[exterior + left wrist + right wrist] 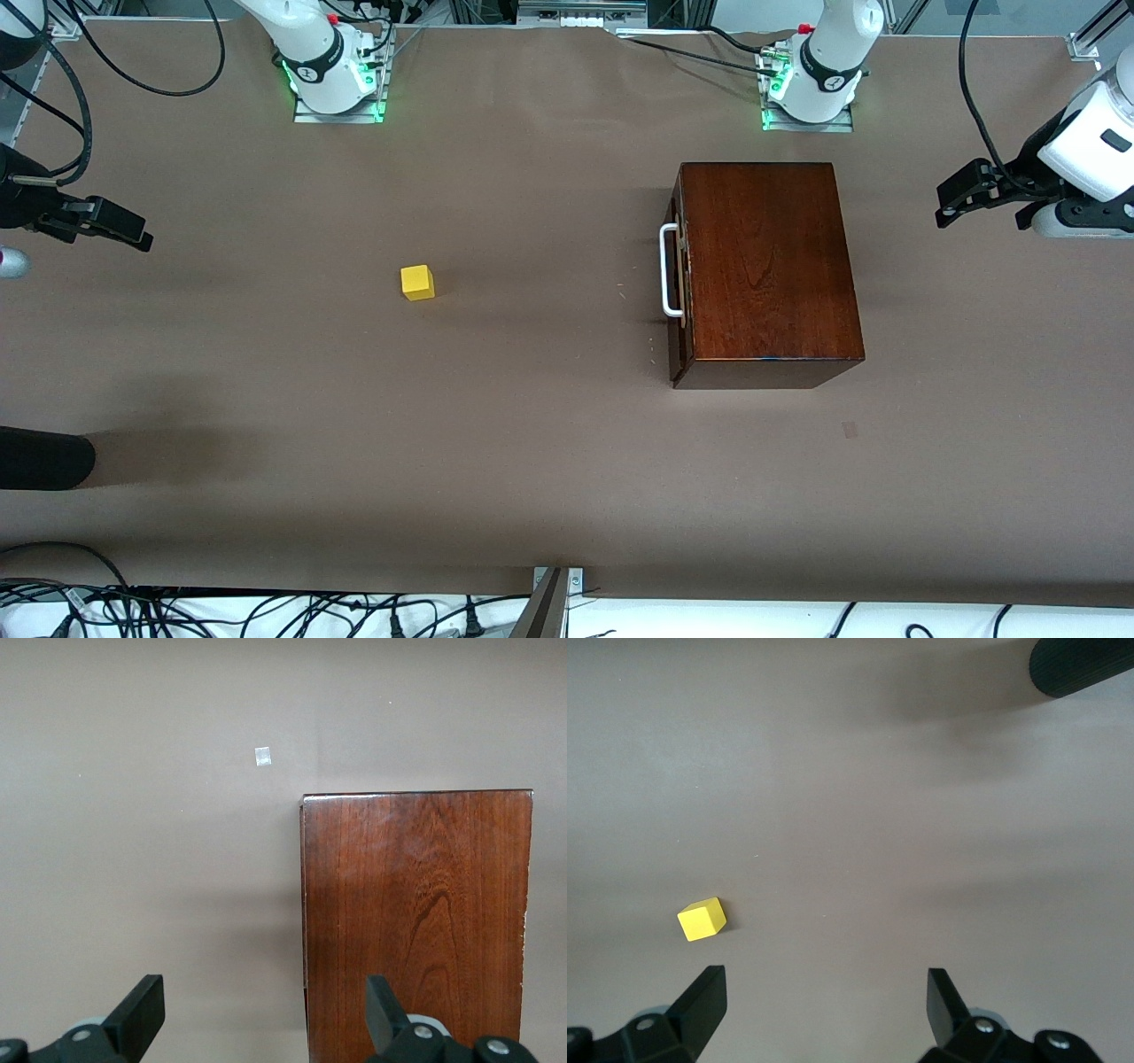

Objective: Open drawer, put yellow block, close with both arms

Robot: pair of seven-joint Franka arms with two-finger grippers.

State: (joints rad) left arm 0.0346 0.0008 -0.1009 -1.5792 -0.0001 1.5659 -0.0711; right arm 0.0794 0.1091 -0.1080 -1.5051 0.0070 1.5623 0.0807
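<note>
- Front view: the glossy dark-brown wooden box [766, 266] sits on the brown table [532, 425] toward the left arm's end, close to that arm's green-lit base [808, 106].
- The drawer's dark reddish-brown front [679, 283] sits flush with the box, so the drawer is closed; its white bar handle [668, 270] faces the middle of the table.
- The small bright yellow cube [417, 283] rests on the bare table, well apart from the box, toward the right arm's end.
- The left arm's black gripper [961, 199] hangs over the table at its own end, just beside the box and touching nothing. In the left wrist view its fingers [142, 1014] are spread wide and hold nothing, with the box top [416, 912] below one of them.
- The right arm's black gripper [102, 226] hangs over the table at its own end, well apart from the cube. In the right wrist view its fingers [700, 1005] are spread and empty, the yellow cube [702, 919] lying near one fingertip.
</note>
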